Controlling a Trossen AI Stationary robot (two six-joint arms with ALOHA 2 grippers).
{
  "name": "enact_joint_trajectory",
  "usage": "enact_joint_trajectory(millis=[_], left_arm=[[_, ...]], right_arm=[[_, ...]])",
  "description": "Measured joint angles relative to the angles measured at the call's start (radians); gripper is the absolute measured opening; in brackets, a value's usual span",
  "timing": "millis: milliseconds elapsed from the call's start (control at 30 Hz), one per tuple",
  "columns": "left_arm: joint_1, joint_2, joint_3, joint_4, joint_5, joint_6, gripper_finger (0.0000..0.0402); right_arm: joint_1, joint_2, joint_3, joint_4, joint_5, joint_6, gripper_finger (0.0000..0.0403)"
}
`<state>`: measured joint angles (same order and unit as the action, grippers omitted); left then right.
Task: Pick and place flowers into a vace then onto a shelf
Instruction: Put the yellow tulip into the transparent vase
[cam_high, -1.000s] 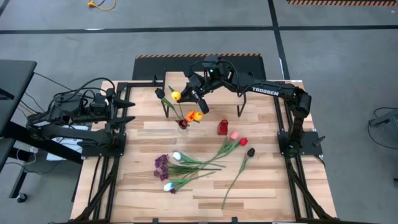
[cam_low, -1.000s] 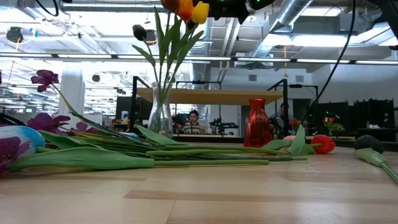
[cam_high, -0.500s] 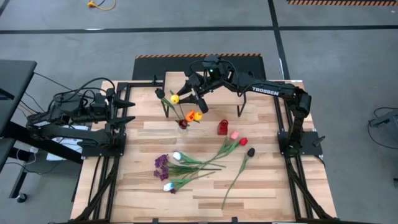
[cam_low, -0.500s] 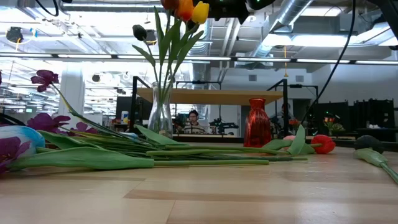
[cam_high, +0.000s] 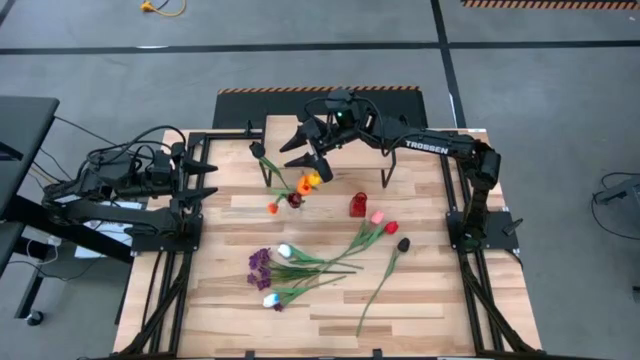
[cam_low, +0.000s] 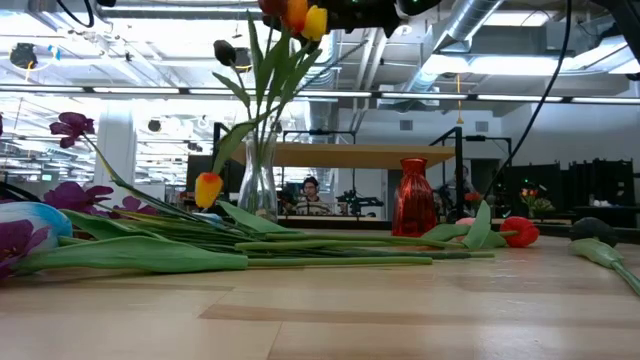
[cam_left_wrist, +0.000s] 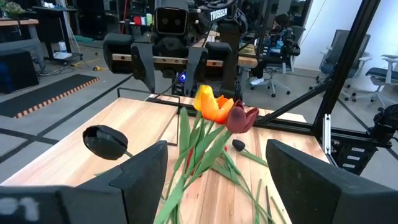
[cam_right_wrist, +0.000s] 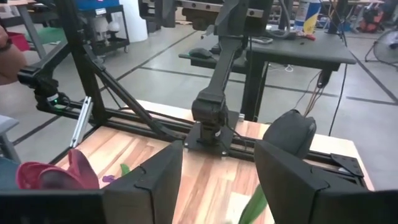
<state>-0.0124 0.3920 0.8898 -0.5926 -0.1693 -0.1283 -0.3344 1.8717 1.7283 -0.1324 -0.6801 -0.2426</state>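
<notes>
Tulips (cam_high: 300, 184) stand bunched in a clear glass vase (cam_low: 258, 180) at about 11 o'clock from the table's centre in my high view, yellow, orange and dark red heads up top. One orange tulip (cam_high: 272, 207) hangs out of the bunch toward 8 o'clock of the vase; in the low view its head (cam_low: 208, 188) droops beside the glass, stem bent over. My right gripper (cam_high: 304, 146) hovers above the bunch, just at 12 o'clock of the vase, fingers spread apart with nothing between them; the right wrist view confirms the gap is bare apart from a green leaf tip low down. My left gripper (cam_high: 205, 172) waits well off at 9 o'clock of the vase, near the table's left edge, fingers also apart and empty, pointing toward the bouquet in its own wrist view (cam_left_wrist: 214, 106). A small red vase (cam_high: 358, 204) stands at 3 o'clock of the glass one. The shelf (cam_low: 340, 155), light wooden top on black legs, sits at 12 o'clock behind both vases, mostly under the right arm from above. Remaining flowers (cam_high: 300, 262) lie flat on the planks at 6 o'clock: purple sprigs, white, pink, red and one dark tulip (cam_high: 402, 244) farthest toward 4 o'clock. A person (cam_low: 311, 190) sits in the room behind.
</notes>
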Motion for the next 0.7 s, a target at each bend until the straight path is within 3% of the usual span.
enact_joint_trajectory(millis=[400, 700], left_arm=[[0.0, 0.0, 0.0, -0.03, -0.021, 0.0, 0.0261], [0.0, 0.0, -0.001, -0.076, -0.09, -0.024, 0.0261]], right_arm=[[-0.011, -0.016, 0.001, 0.062, 0.005, -0.001, 0.0178], [-0.055, -0.186, 0.04, 0.02, 0.099, -0.027, 0.0196]])
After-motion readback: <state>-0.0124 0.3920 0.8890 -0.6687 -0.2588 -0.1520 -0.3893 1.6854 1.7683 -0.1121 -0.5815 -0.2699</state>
